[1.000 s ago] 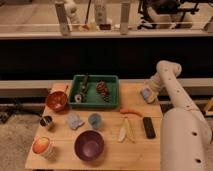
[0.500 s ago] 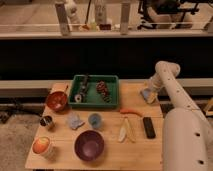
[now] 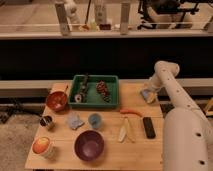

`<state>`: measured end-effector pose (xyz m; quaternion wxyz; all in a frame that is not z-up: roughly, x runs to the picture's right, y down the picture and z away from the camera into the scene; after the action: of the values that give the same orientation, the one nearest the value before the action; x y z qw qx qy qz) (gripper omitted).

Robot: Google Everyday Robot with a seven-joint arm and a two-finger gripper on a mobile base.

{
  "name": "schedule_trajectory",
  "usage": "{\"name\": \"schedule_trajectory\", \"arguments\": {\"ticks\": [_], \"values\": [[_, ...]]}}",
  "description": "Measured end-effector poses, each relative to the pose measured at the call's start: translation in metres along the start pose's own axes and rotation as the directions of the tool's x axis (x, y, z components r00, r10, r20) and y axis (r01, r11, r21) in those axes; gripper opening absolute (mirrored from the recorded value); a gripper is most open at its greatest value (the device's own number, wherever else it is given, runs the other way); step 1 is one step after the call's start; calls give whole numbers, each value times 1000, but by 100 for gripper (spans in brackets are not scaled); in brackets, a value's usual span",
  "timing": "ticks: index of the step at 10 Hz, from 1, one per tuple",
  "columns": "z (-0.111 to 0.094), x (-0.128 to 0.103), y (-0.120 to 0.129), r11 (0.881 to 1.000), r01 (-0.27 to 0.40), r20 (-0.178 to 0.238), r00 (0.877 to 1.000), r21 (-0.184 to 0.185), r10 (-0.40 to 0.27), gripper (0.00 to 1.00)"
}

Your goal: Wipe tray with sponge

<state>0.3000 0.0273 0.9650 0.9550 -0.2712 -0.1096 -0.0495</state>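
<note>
Green tray (image 3: 94,77) holding dark blurred items, pincer (image 3: 147,95) low at worktop's (image 3: 135,152) right edge, grip impossible to tell, arm cropped bottom-right.

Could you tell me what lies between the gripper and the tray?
In the camera view, only bare table separates the green tray from the gripper by its right edge.

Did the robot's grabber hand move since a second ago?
No. The gripper stays in the same spot by the right edge of the table, still the same gap to the right of the green tray.
</note>
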Motion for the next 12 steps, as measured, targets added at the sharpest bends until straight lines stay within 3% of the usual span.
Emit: {"name": "schedule_trajectory", "arguments": {"ticks": [1,3,5,6,9,12], "values": [[0,-1,0,1000,0,-1,1000,-4,0,79],[1,-4,1,1000,3,1,1000,-9,-3,78],[-6,-8,6,1000,18,12,1000,-8,-18,62],[-6,-7,6,1000,18,9,1000,-8,-18,62],[4,1,0,1000,2,6,1000,-17,-1,79],[9,6,-3,1000,-6,-1,1000,-30,6,80]]}}
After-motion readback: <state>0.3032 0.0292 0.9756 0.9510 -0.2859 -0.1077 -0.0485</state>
